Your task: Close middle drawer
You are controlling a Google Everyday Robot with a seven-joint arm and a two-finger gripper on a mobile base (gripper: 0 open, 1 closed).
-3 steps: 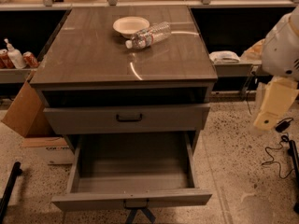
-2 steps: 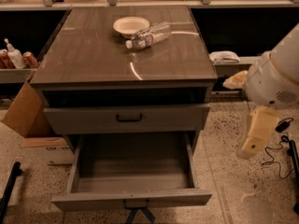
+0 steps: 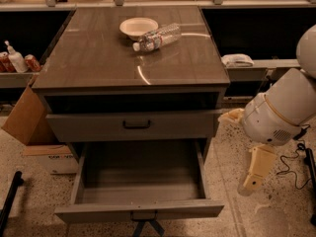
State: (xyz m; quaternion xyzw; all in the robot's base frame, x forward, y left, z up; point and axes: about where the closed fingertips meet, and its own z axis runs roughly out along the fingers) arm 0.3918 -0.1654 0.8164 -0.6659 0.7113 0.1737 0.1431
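Observation:
The middle drawer (image 3: 140,179) of the grey-brown cabinet (image 3: 133,73) is pulled far out toward me. It is a wide shallow grey box and looks empty. Its flat front (image 3: 98,214) is at the bottom of the view, with a small dark handle (image 3: 143,215) at its middle. Above it the taller top drawer (image 3: 133,126) is pushed in. The lowest drawer is hidden under the open one. My gripper (image 3: 251,182) hangs from the white arm (image 3: 279,110) to the right of the open drawer, level with its right side wall and apart from it.
A white bowl (image 3: 138,27) and a lying plastic bottle (image 3: 158,37) are on the cabinet top. A cardboard box (image 3: 29,122) stands at the left. Cans and a bottle (image 3: 17,60) sit on the left shelf. Cables (image 3: 291,167) lie on the floor at the right.
My arm and gripper have come down and a little left, closer to the right side of the open drawer. The drawer has not moved.

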